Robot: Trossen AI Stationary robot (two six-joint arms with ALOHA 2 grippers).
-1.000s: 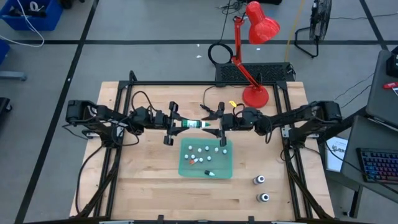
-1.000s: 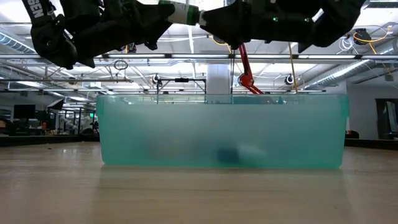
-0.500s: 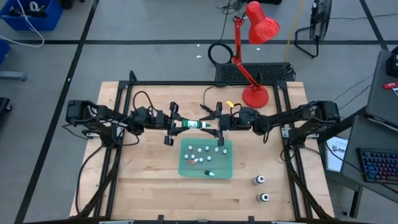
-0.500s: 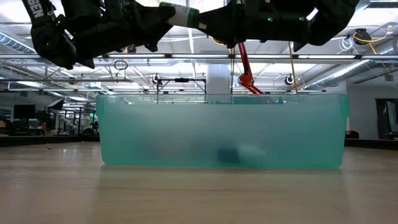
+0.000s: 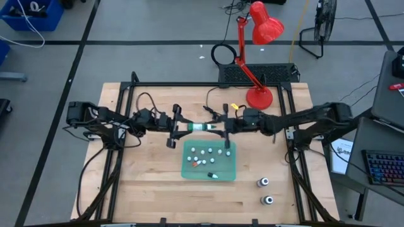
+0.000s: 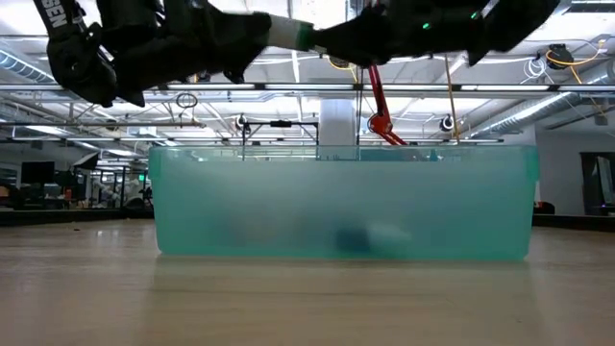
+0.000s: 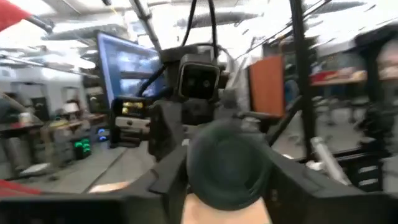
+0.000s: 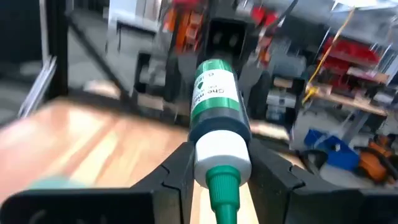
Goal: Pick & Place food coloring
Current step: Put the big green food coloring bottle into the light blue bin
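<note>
1. Left gripper (image 5: pixel 175 127) and right gripper (image 5: pixel 222 127) meet above the table's middle, just behind the tray. A food coloring bottle (image 5: pixel 198 127) spans horizontally between them.
2. Right gripper: fingers (image 8: pixel 178 171) clamped on either side of the bottle's white collar, nozzle end pointing back toward the right wrist camera.
3. Left gripper: fingers appear closed on the bottle's opposite end; in the left wrist view the round dark base (image 7: pixel 229 165) fills the space between them. Exact contact is blurred.
4. Bottle appearance: dark green body with green-and-white printed label, white shoulder band, green tapered nozzle (image 8: pixel 222 188). Low view shows it held high above the tray, white section visible (image 6: pixel 286 32).
5. Translucent green rectangular tray (image 5: pixel 187 169) sits on the wooden table (image 5: pixel 151 189), below and in front of the grippers.
6. Tray contents: about a dozen small white-capped bottles (image 5: pixel 203 153) scattered inside; one shows red (image 5: pixel 195 163), one lies near the front edge with a dark green body (image 5: pixel 213 175).
7. Two dark-bodied, white-topped bottles (image 5: pixel 262 183) stand upright on the table right of the tray, one behind the other, well apart from it.
8. Red desk lamp (image 5: pixel 257 38) on the table, at its back edge.
</note>
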